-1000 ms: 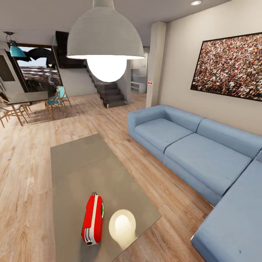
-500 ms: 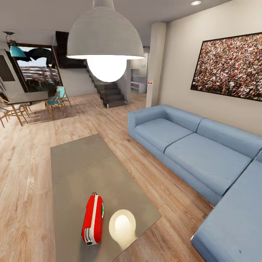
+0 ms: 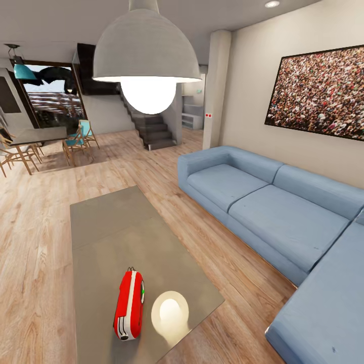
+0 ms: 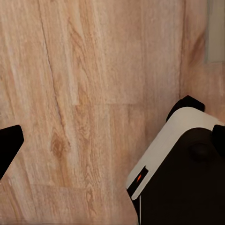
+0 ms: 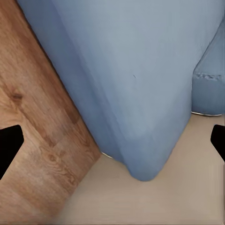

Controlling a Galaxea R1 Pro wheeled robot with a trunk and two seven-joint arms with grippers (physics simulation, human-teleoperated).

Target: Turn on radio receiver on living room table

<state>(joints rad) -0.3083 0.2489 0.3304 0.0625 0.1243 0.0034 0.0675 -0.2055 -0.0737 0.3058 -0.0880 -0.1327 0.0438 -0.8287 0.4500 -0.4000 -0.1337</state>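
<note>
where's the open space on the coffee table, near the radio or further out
Mostly further out. The far stretch of the table, beyond the radio receiver toward the staircase, is bare grey top. The near end is the busier part: the radio lies there on its side, with the pendant lamp's bright reflection beside it, toward the sofa.

head: high, facing forward-down over table [image 3: 111, 222] toward sofa [image 3: 273, 212] | left wrist: close above wood floor [image 4: 84, 93] | right wrist: close above sofa corner [image 5: 140, 93], shared with head
</note>
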